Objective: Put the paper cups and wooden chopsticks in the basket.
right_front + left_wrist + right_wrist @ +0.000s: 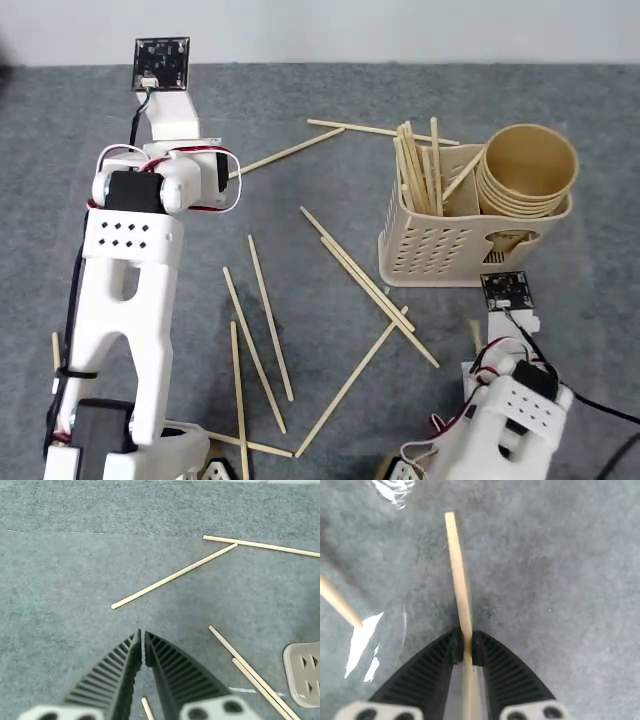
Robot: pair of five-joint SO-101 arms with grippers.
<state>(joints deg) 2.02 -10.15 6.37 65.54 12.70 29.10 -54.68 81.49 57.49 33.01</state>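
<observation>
The left arm stretched far out over the grey mat, with the left gripper pressed together on nothing. A loose chopstick lay just ahead of its tips. The right arm sat folded near the basket. The right gripper pinched 1 wooden chopstick, which ran out past its tips. The paper cups stood stacked in the basket beyond it.

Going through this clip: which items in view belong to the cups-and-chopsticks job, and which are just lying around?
Job:
basket
paper cups, stacked inside it
chopsticks standing in the basket
loose chopsticks scattered around it
one chopstick clamped in the right gripper

Lying about:
grey mat
shiny film scraps on it
</observation>
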